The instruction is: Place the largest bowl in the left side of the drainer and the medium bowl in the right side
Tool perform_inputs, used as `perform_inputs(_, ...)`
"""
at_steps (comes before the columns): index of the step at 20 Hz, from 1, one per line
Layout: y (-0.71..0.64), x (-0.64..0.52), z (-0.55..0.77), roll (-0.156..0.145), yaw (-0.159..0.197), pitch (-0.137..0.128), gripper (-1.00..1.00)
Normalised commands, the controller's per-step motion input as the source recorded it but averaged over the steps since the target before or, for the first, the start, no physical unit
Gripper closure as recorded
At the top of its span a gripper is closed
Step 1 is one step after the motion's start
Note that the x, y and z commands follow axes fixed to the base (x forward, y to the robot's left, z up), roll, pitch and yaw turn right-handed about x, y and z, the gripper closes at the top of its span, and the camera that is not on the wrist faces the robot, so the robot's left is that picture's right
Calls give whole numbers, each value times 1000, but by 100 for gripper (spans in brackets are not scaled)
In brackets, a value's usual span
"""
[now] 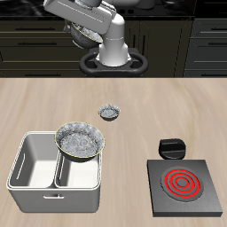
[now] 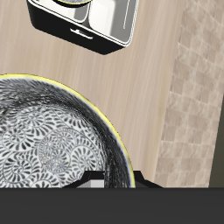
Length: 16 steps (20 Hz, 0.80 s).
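The largest bowl [image 1: 80, 140], grey and speckled, rests in the far end of the drainer's [image 1: 35, 177] left compartment, its rim about level with the tub's rim. It also shows in the wrist view [image 2: 75, 3], inside the drainer [image 2: 109, 31]. My gripper [image 1: 82, 35] is high above the table's back edge, shut on the rim of the medium bowl [image 1: 86, 39]. That bowl's speckled inside fills the wrist view [image 2: 52, 144], with a fingertip [image 2: 96, 182] on its rim. The drainer's other compartment [image 1: 37, 160] holds nothing.
The smallest grey bowl [image 1: 109, 112] stands on the table behind the drainer. A black hotplate with red rings [image 1: 182, 186] lies near the front edge, with a black rounded object [image 1: 171, 147] just behind it. The robot's base [image 1: 113, 60] is at the back.
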Motion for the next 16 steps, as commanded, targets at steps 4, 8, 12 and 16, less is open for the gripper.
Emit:
perform_inputs(4, 61, 414, 387, 46, -78, 34, 100)
perform_inputs(8, 59, 619, 538, 130, -100, 68, 100)
perform_inputs(12, -147, 475, 383, -33, -85, 10, 100)
perform_inputs(16, -193, 667, 116, 56, -53, 88, 100)
